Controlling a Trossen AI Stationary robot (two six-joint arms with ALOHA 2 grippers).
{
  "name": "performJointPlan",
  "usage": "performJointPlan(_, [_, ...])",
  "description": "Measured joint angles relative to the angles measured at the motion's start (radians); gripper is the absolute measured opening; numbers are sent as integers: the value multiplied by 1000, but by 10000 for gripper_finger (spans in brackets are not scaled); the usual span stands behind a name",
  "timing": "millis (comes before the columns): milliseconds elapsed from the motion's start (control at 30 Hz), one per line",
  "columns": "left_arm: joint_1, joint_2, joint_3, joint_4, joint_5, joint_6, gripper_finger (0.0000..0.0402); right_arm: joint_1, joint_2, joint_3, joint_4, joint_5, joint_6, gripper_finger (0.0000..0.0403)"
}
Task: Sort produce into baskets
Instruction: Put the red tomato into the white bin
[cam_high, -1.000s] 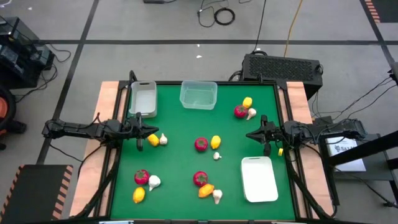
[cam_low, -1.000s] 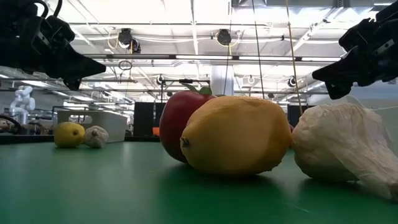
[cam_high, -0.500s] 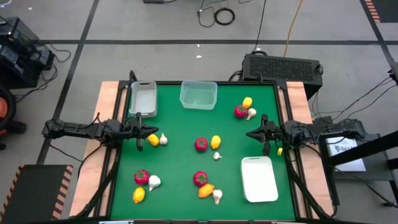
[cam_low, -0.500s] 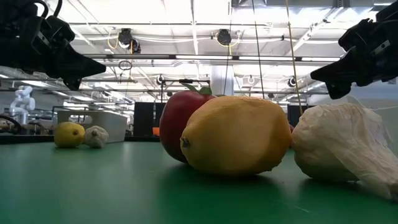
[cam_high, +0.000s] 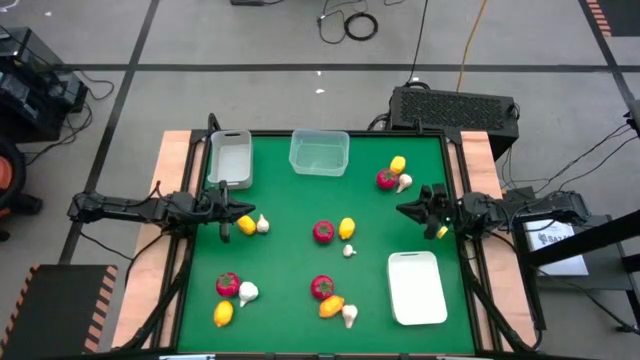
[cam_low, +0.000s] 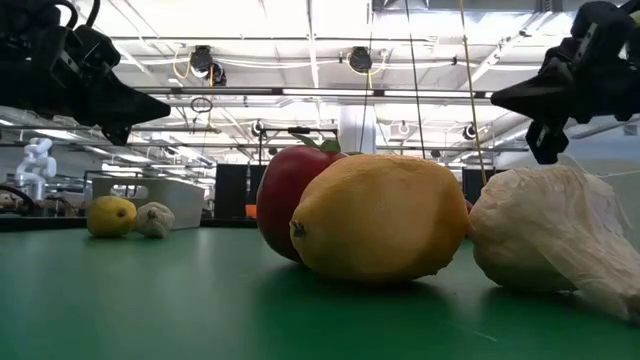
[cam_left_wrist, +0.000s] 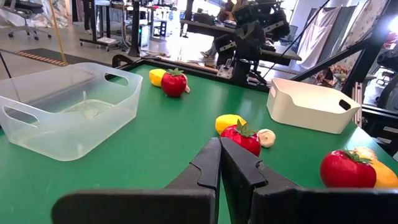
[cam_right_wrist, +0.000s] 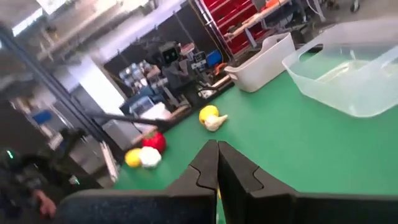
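Note:
Toy produce lies in small groups on the green table (cam_high: 290, 265): red fruits (cam_high: 323, 232), lemons (cam_high: 347, 228) and garlic bulbs (cam_high: 349, 250). One lemon (cam_high: 247, 224) and a bulb (cam_high: 263, 224) lie just right of my left gripper (cam_high: 222, 205), which is shut and empty above the left edge; it also shows in the left wrist view (cam_left_wrist: 219, 152). My right gripper (cam_high: 403, 210) is shut and empty above the right side, near a fruit group (cam_high: 390, 178); it also shows in the right wrist view (cam_right_wrist: 216, 152). The grey-white bin (cam_high: 230, 158), clear tub (cam_high: 319, 153) and white tray (cam_high: 416, 288) hold nothing.
In the low view a red fruit (cam_low: 285, 200), a lemon (cam_low: 380, 215) and a garlic bulb (cam_low: 545, 235) lie close to the near edge. Two more groups lie at the near left (cam_high: 232, 295) and near middle (cam_high: 330, 300). Wooden rails (cam_high: 170, 200) flank the table.
My right gripper has rolled about its own long axis and risen a little, staying shut above the same spot. No produce has moved.

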Motion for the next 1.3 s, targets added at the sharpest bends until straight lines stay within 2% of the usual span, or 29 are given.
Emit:
performJointPlan(200, [0,0,0,109,-6,-4,15,0,4,0,10,7,-58,0])
performJointPlan(300, [0,-1,0,169,-23,-64,15,0,23,0,35,8,-72,0])
performJointPlan(433, [1,0,0,187,-68,-54,15,0,64,3,139,8,-159,0])
performJointPlan(567, [1,-1,0,268,-53,-100,15,0,122,69,158,9,-269,0])
performJointPlan(733, [1,10,27,288,-232,-67,15,0,239,193,120,9,-430,0])
performJointPlan(867, [1,56,106,298,-267,-25,15,0,355,307,74,9,-547,8])
performJointPlan(1033, [1,186,243,250,-314,-19,15,0,510,458,-11,9,-683,25])
performJointPlan(1133, [2,285,346,187,-339,-19,15,-1,597,558,-91,1,-719,35])
performJointPlan(1300, [3,427,566,0,-337,41,15,-24,748,706,-175,-74,-819,49])
